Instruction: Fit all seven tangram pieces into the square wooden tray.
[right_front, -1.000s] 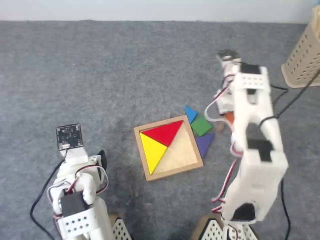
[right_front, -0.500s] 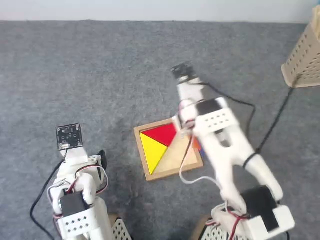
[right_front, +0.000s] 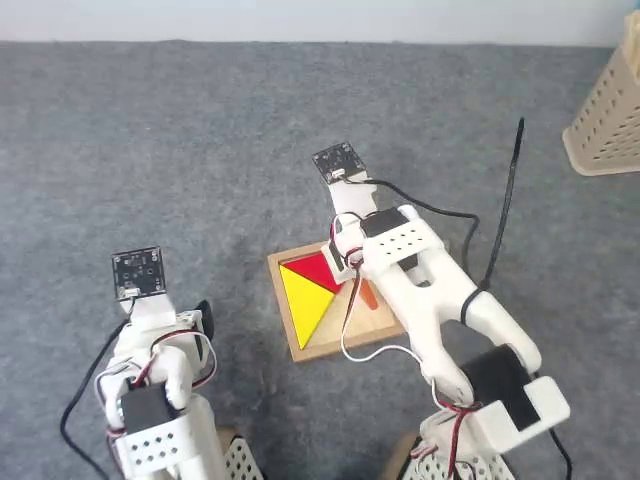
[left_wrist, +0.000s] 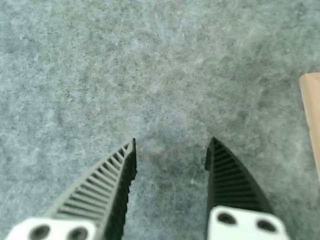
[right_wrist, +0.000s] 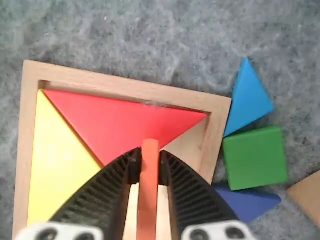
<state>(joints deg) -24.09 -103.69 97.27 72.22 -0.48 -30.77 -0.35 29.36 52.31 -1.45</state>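
Left pincer (left_wrist: 172, 142) hangs released over the grey surface (left_wrist: 150, 60) near its front-left corner. Around the middle lies the wooden tray (right_wrist: 120, 85), with a yellow triangle (right_wrist: 55, 165) and a red triangle (right_wrist: 120, 120) seated inside. Above it the right pincer (right_wrist: 148, 152) grasps an orange piece (right_wrist: 149, 195). A blue triangle (right_wrist: 247, 97), a green square (right_wrist: 255, 157) and a purple piece (right_wrist: 247, 202) lie just beside the tray's right rim.

Left arm (right_front: 150, 400) and right arm (right_front: 440, 290): white plastic shells, black servo blocks, perforated bases. Black and red-white cables (right_front: 509, 190) run along the links. A square black camera board (right_front: 138, 272) sits on each wrist. Left gripper (left_wrist: 172, 141), right gripper (right_wrist: 149, 152): black ribbed pointed fingers (left_wrist: 110, 195), white screw-holed mounts.
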